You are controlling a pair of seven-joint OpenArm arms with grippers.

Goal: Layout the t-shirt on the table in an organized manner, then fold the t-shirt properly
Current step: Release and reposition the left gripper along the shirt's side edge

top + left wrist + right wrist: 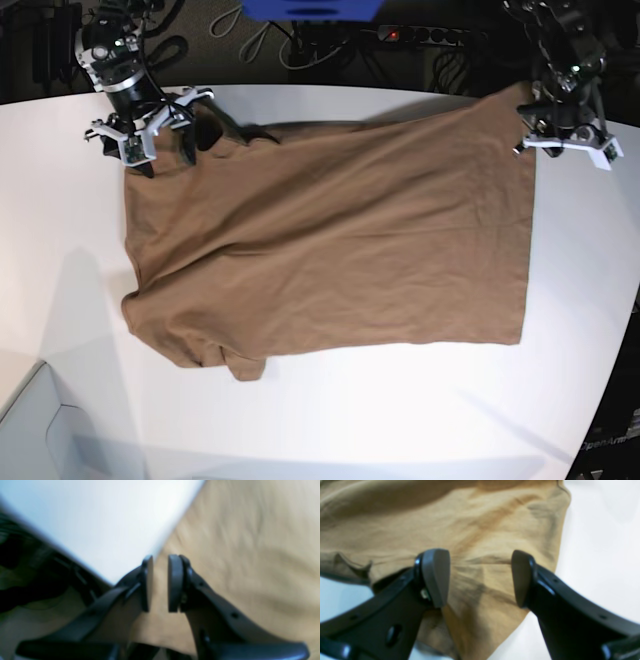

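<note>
- Base view: the t-shirt (330, 240), plain brown, lies spread across the middle of the white table (60, 250), its body running from the view's left to its right; the cloth is mostly flat with shallow diagonal creases
- Near-left corner of the garment: a sleeve (235, 362) is bunched and folded over itself, jutting toward the table's near edge
- Right-hand hem: a nearly straight edge running from the far corner down to the near corner of the shirt
- Right gripper (155, 140) (view's left): it stands at the far-left corner of the shirt, beside the rumpled cloth there; in the right wrist view its two grey pads (436, 576) are spread wide apart above a wrinkled point of the cloth, with nothing between them
- Left gripper (565, 135) (view's right): it sits at the far-right corner of the shirt, close to the table's curved far edge
- Left wrist view, blurred: the jaws of this gripper stand close together with a narrow gap between the pads (175, 582); the shirt's edge runs toward that gap, but whether cloth is pinched there cannot be told
- Background beyond the far edge: dark floor with cables (290, 40) and a power strip (430, 35)
</note>
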